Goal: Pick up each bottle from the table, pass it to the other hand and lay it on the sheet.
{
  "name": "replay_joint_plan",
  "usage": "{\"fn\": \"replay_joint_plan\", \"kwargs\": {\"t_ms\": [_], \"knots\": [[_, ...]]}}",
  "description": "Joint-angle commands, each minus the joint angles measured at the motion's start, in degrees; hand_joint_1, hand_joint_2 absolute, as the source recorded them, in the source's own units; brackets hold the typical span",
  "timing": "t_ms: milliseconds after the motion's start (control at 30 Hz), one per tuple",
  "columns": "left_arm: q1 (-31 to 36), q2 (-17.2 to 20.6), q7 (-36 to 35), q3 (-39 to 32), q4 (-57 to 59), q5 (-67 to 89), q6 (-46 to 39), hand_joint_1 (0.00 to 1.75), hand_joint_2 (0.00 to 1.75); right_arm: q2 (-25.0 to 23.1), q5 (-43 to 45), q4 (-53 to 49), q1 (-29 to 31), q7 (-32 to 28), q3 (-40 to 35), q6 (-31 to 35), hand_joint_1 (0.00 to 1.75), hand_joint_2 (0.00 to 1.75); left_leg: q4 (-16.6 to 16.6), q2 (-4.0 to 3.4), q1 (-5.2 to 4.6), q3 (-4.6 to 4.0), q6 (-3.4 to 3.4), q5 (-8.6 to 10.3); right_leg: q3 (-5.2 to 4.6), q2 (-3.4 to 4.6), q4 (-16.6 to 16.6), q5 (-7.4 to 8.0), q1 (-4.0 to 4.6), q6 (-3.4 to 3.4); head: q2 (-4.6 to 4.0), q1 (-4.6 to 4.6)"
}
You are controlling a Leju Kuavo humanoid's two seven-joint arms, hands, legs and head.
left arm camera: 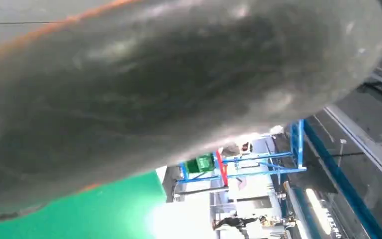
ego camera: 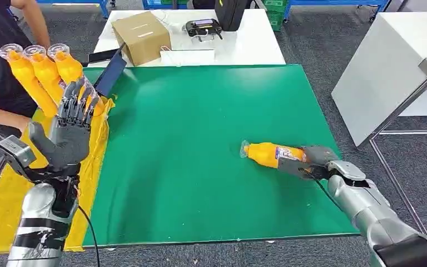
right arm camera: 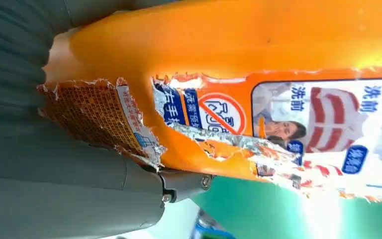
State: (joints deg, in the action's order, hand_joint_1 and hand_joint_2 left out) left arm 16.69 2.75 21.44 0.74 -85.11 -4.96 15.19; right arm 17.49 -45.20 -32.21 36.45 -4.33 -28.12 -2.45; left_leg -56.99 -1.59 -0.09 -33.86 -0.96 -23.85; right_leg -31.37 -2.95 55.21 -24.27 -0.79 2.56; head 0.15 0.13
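The head view looked forward and down from high on the robot onto the green mat [ego camera: 200, 144], with both arms entering from below. The left wrist view sat so close behind the left hand [left arm camera: 144, 84] that a blurred grey mass covered most of it; past it showed a strip of green mat [left arm camera: 104, 214] and blue racks [left arm camera: 258, 164]. The right wrist view was pressed up against the orange bottle [right arm camera: 258, 45], its torn label readable. Head and right wrist views shared that bottle [ego camera: 269, 154] and the mat [right arm camera: 278, 214].
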Motion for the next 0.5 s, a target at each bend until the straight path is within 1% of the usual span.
{"fn": "replay_joint_plan", "kwargs": {"t_ms": [33,67,100,133,167,200,233,300,333,367,400,433,500], "knots": [[-1.67,0.55,-2.09,-0.83,-0.82,-1.81,2.64,0.00,0.00,-6.70,10.19,-17.47,-6.22,-4.76,13.44,1.58,1.75,1.75,0.03,-0.03,0.05,-0.07,0.09,0.04,-0.14,0.29,0.00,0.07,0.03,-0.13,0.00,0.00],[-2.20,0.51,-2.47,-0.64,-1.36,-2.42,3.21,0.00,0.00,-8.01,12.94,-24.00,-8.23,-6.75,15.32,2.19,1.75,1.75,0.03,-0.09,0.04,-0.06,0.07,0.04,-0.16,0.31,0.00,0.13,0.04,-0.22,0.02,0.02],[-2.77,0.29,-2.61,-0.38,-2.07,-2.65,3.33,0.00,0.00,-8.80,15.29,-31.22,-10.10,-4.79,16.15,0.91,1.75,1.75,0.02,-0.08,0.05,-0.11,0.12,0.03,-0.21,0.43,0.03,0.12,0.05,-0.27,0.00,0.00],[-3.30,-0.61,-3.26,-0.65,-2.57,-4.60,3.79,0.00,0.00,-10.29,18.44,-36.64,-10.71,-6.06,17.29,1.28,1.75,1.75,0.01,-0.08,0.05,-0.15,0.17,0.03,-0.27,0.54,0.08,0.08,0.05,-0.30,0.00,0.02],[-3.98,-1.11,-3.58,-0.32,-3.32,-5.34,4.02,0.00,0.00,-11.03,21.00,-41.17,-10.90,-4.97,17.43,0.28,1.75,1.75,-0.05,-0.13,0.00,-0.29,0.15,0.05,-0.38,0.49,0.16,0.08,0.01,-0.24,0.00,-0.02],[-4.78,-1.46,-4.25,0.40,-4.22,-5.39,3.51,0.00,0.00,-11.19,22.31,-45.32,-11.11,-2.40,16.90,-0.24,1.75,1.75,-0.04,-0.10,-0.01,-0.40,0.13,0.10,-0.47,0.42,0.17,0.10,0.01,-0.20,0.00,-0.02],[-4.93,-1.53,-4.30,0.63,-4.38,-5.37,3.29,0.00,0.00,-11.11,22.44,-46.05,-11.12,-1.69,16.72,-0.37,1.75,1.75,-0.15,-0.12,0.00,-0.49,0.17,0.00,-0.57,0.57,0.34,0.02,0.01,-0.25,0.00,0.00],[-6.03,-2.13,-3.69,1.78,-5.58,-6.19,3.98,0.00,0.00,-12.92,26.60,-49.96,-11.49,-4.25,17.04,0.42,1.75,1.75,-0.06,0.10,-0.03,-0.64,0.12,0.11,-0.70,0.25,0.29,0.05,-0.01,-0.18,0.00,-0.04],[-6.64,-2.32,-3.08,2.49,-6.34,-6.30,4.54,0.00,0.00,-13.59,27.03,-51.57,-11.61,-4.49,16.47,0.78,1.75,1.75,-0.09,0.11,0.01,-0.62,0.15,0.05,-0.69,0.31,0.30,-0.01,0.01,-0.21,0.00,-0.02],[-7.10,-2.41,-3.02,3.26,-6.87,-6.29,4.77,0.00,0.00,-14.74,28.03,-52.94,-12.11,-4.59,16.30,1.44,1.75,1.75,-0.06,0.17,0.02,-0.67,0.13,0.08,-0.71,0.20,0.25,0.01,0.02,-0.19,0.00,0.00],[-7.46,-2.46,-3.01,4.27,-7.51,-6.31,5.09,0.00,1.75,-15.50,28.37,-53.93,-12.69,-4.36,15.13,1.56,1.75,1.75,-0.04,0.15,0.00,-0.73,0.11,0.11,-0.77,0.16,0.24,0.03,0.01,-0.18,0.00,0.00],[-7.61,-2.74,-2.62,4.88,-7.93,-5.17,4.59,0.00,1.75,-16.38,29.47,-54.30,-13.39,-4.00,14.61,1.44,1.75,1.75,-0.08,0.15,0.03,-0.67,0.14,0.03,-0.71,0.27,0.26,-0.04,0.02,-0.21,0.00,0.04],[-8.24,-4.09,-2.04,5.93,-9.21,-4.86,4.05,0.00,1.75,-17.47,29.51,-54.83,-15.61,-4.28,12.02,1.68,1.75,1.75,-0.01,0.17,0.04,-0.76,0.13,0.10,-0.77,0.16,0.17,0.03,0.05,-0.20,0.00,0.00]]}}
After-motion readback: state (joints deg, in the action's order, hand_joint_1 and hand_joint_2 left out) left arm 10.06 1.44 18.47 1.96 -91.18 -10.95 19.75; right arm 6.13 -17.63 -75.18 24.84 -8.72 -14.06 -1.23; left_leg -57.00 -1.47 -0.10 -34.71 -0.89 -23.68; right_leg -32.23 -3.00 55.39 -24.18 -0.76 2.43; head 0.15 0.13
